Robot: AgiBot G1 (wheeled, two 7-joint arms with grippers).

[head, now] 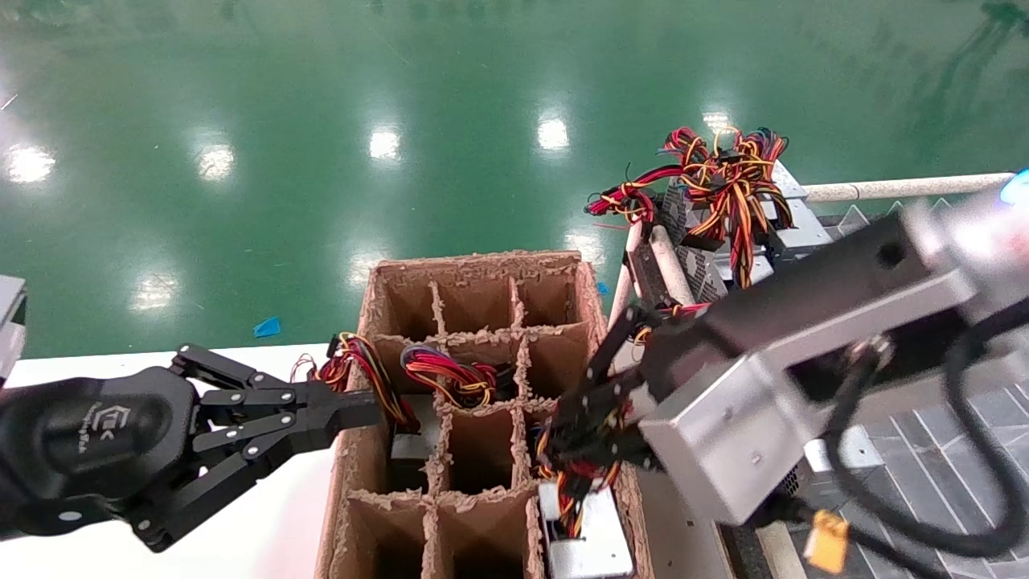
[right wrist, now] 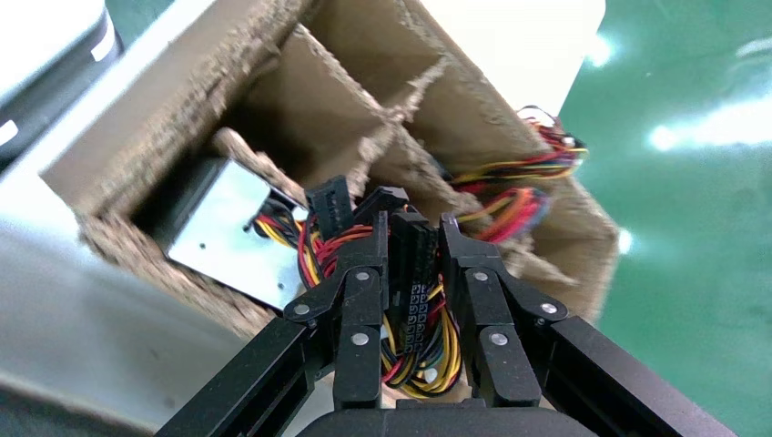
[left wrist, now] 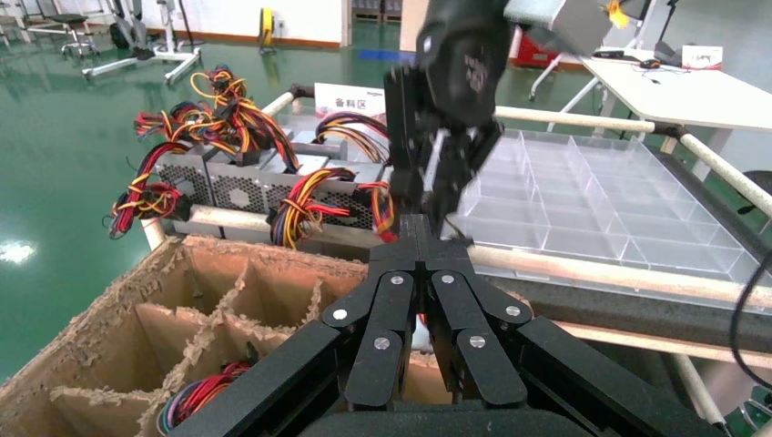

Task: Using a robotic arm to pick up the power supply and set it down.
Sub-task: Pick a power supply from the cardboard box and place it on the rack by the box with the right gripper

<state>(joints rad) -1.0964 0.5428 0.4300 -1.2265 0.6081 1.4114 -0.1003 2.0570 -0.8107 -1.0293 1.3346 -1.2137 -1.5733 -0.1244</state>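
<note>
Here, the left gripper, its housing marked "TEK", rests closed at the cardboard box edge. The floor is glossy green. The right gripper clamps the power supply's wires; the silver power supply sits in the box's near right compartment.

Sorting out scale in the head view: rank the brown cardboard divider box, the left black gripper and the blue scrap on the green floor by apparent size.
1. Brown cardboard divider box, largest.
2. Left black gripper; nearness to the camera enlarges it.
3. Blue scrap, smallest.
</note>
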